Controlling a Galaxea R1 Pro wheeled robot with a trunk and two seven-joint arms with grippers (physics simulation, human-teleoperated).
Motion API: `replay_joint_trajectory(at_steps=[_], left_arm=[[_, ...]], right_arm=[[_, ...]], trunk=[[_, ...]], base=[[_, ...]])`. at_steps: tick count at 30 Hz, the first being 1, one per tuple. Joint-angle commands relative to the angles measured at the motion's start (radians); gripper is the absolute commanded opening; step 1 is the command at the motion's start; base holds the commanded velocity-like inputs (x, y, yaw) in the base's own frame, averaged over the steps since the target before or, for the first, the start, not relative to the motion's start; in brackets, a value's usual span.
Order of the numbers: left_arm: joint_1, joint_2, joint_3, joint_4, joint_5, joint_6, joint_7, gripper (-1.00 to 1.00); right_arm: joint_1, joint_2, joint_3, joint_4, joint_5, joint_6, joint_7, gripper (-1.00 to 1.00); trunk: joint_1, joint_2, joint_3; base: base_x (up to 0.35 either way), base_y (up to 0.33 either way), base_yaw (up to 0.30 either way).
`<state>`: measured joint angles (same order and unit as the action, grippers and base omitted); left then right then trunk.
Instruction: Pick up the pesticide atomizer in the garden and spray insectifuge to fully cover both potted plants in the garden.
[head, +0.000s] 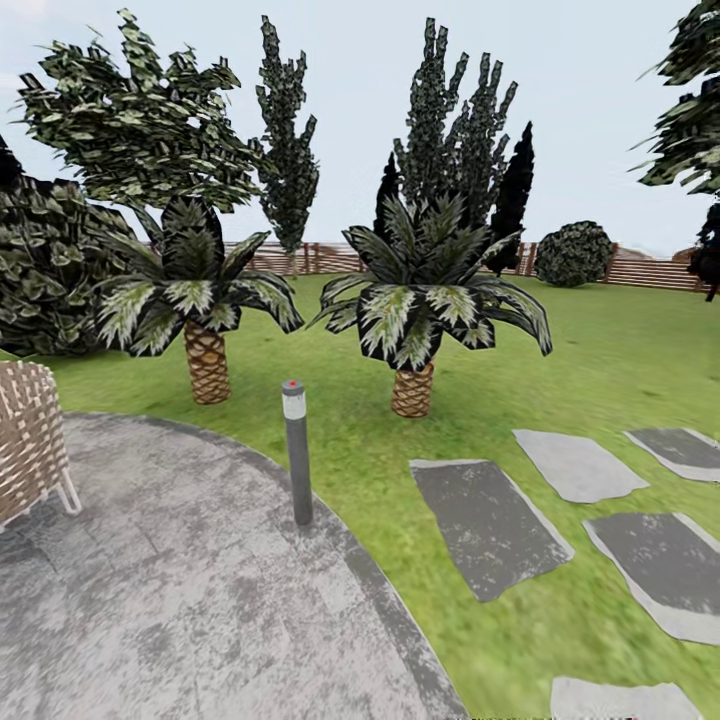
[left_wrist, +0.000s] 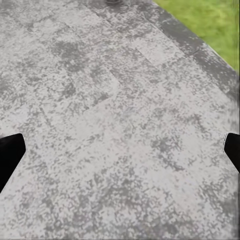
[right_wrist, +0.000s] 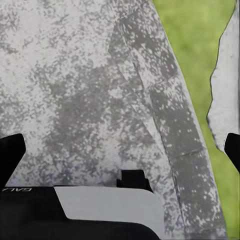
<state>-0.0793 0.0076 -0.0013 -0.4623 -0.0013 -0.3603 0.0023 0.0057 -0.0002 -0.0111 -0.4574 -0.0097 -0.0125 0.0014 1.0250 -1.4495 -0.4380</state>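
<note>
Overall, the head view recorded a garden: two short palm-like plants, one on the left (head: 195, 290) and one on the right (head: 430, 290), stood on the lawn (head: 600, 380) ahead, with a grey bollard light (head: 297, 450) at the curved edge of a paved patio (head: 180, 600). Stepping stones (head: 490, 525) lay in the grass on the right side, a wicker chair (head: 30, 440) was cut off at the left edge, and a wooden fence (head: 650, 270) ran behind tall dark trees (head: 455, 130).

The left wrist view showed the left gripper (left_wrist: 120, 152) spread wide above bare paving, only its dark fingertips (left_wrist: 10, 155) entering the frame, with grass beyond the patio border. The right wrist view showed the right gripper (right_wrist: 120, 152) likewise spread, nothing between its fingers, over the patio edge; grass and part of a pale stone lay beyond it, and part of the robot's own body (right_wrist: 100, 215) sat below.

Neither the pesticide atomizer nor the low potted plants could be made out in these pictures.
</note>
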Motion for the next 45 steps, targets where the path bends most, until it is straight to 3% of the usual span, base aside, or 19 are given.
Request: replay_joint_trajectory(at_steps=[1,45], left_arm=[[0.0,0.0,0.0,0.001,0.0,-0.003,0.0,1.0],[0.0,-0.002,-0.002,0.001,0.0,-0.002,0.0,1.0]], right_arm=[[0.0,0.0,-0.001,-0.001,-0.001,-0.001,0.0,1.0],[0.0,0.001,0.0,-0.001,0.0,-0.001,-0.006,1.0]], trunk=[[0.0,0.0,0.0],[0.0,0.0,0.03]], base=[[0.0,0.001,-0.241],[0.0,0.0,-0.24]])
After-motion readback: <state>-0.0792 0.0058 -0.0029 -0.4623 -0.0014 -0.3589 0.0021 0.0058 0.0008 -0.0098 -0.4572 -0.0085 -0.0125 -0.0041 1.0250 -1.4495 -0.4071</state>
